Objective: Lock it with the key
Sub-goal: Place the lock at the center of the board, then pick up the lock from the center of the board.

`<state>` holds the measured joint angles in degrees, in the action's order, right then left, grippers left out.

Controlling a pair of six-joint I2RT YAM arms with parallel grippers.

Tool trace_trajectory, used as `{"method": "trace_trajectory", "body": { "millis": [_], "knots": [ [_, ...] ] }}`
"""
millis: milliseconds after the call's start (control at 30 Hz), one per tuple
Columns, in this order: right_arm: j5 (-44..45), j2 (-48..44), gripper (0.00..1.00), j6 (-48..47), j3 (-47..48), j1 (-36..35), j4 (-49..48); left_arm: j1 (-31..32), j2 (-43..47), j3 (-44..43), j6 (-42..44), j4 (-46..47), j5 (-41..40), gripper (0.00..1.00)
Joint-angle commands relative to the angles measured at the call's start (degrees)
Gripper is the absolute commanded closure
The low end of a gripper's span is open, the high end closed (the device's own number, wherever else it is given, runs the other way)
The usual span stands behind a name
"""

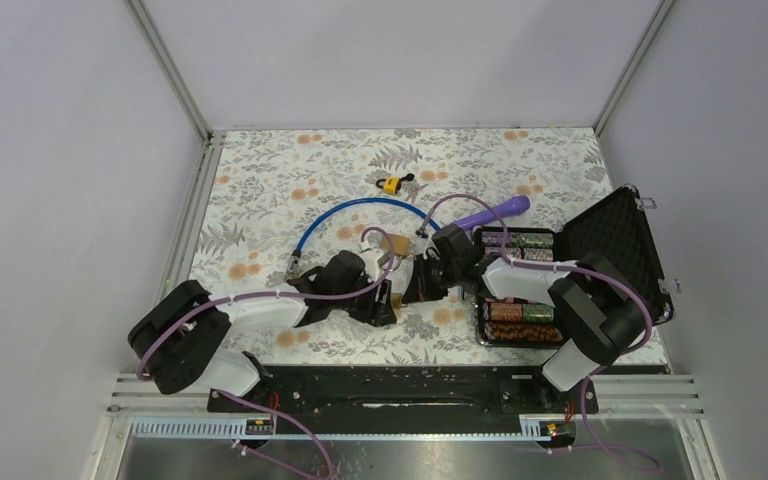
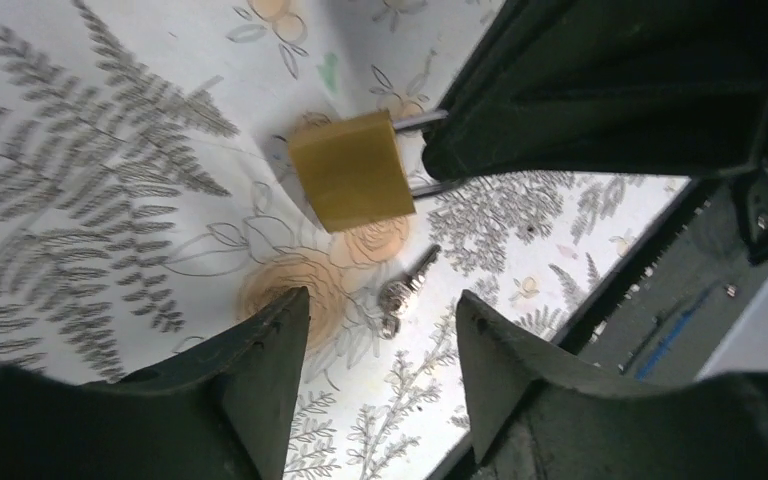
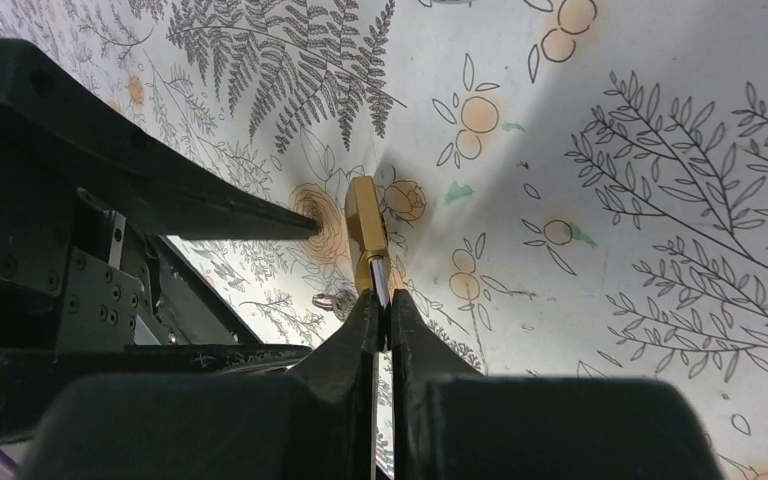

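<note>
While the right gripper (image 3: pixel 384 303) is clenched, its 2 black fingers pressed flat together on the shackle (image 2: pixel 418 120) of the padlock (image 2: pixel 350 170), the left gripper (image 2: pixel 380 300) stands spread wide and grasps nothing. The padlock is a blocky brass body with squared edges and a dull yellow sheen. From the right wrist it shows edge-on as a narrow gold slab just beyond the fingertips. 2 thin steel rods of the shackle run from the body into the right fingers, which hide its bend, so whether it is latched cannot be told. Nor is it clear whether the body rests on the cloth (image 2: pixel 110 200) or hangs just above it. The key (image 2: pixel 405 285), small, silvery and round-headed, lies on the cloth just beside the padlock, between the left gripper's 2 tapered dark fingers and touching neither. The cloth is pale, printed with grey ferns and orange blossoms. From above, the arms cover most of this spot, and a black foam-lined case (image 1: pixel 615 245) lies open to the right.
</note>
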<state>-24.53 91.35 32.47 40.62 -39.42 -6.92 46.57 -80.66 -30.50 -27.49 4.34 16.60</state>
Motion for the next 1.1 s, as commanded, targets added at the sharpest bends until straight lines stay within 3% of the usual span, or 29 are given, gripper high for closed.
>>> {"method": "trace_trajectory", "body": {
  "millis": [0, 167, 267, 433, 567, 800, 967, 1067],
  "knots": [
    [-1.3, 1.9, 0.92, 0.0, 2.3, -0.7, 3.3, 0.1, 2.4, -2.1, 0.1, -0.8, -6.2, 0.43],
    [-3.5, 2.5, 0.93, -2.1, 3.4, -0.7, 10.7, -1.4, 7.2, -4.6, -2.1, -6.8, -17.5, 0.37],
    [-3.1, 1.8, 0.84, -2.1, 2.1, -0.7, 11.6, -4.3, 8.5, -7.9, -4.6, -14.3, -27.1, 0.31],
    [1.4, -2.0, 0.46, -2.2, 2.3, -0.7, 13.7, -11.9, 8.1, -12.5, -8.8, -22.0, -37.2, 0.19],
    [9.9, -6.9, 0.27, -3.2, 5.6, -0.7, 19.0, -18.4, 3.6, -18.9, -5.2, -25.8, -38.0, 0.11],
    [15.6, -11.9, 0.24, -2.6, 8.7, -0.4, 21.8, -23.9, -10.6, -29.5, -0.3, -32.6, -43.4, 0.09],
    [13.9, -13.8, 0.26, -2.3, 8.5, -0.4, 21.7, -26.0, -18.7, -33.6, 4.0, -32.9, -41.3, 0.31],
    [11.5, -14.4, 0.27, -2.4, 8.6, -0.4, 21.8, -27.8, -21.7, -36.2, 5.1, -34.2, -40.8, 0.34]
  ]
}}
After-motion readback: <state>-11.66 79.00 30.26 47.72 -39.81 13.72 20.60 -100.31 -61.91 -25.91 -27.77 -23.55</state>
